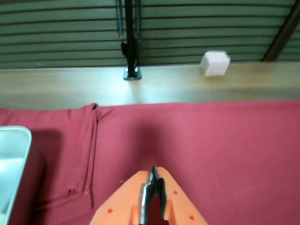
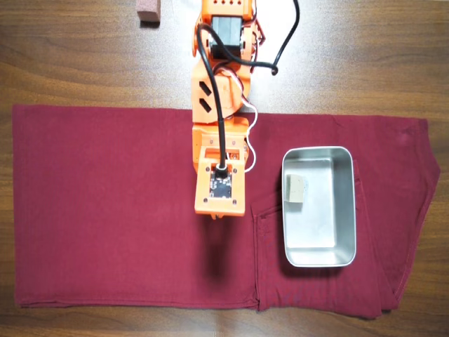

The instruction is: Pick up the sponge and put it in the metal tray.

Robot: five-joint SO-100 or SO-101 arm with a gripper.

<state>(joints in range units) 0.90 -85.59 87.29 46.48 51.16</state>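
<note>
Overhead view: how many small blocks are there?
2. The sponge lies inside the metal tray, by its left wall; a reddish-brown block sits on the wooden table at the top edge. The arm may hide more.

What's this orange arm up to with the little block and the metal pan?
In the overhead view, the sponge already lies inside the metal tray, against its left wall. The orange arm hangs over the red cloth beside the tray, holding nothing. In the wrist view its gripper looks shut and empty over bare cloth. A pale cube sits on the wooden table beyond the cloth's edge.
</note>
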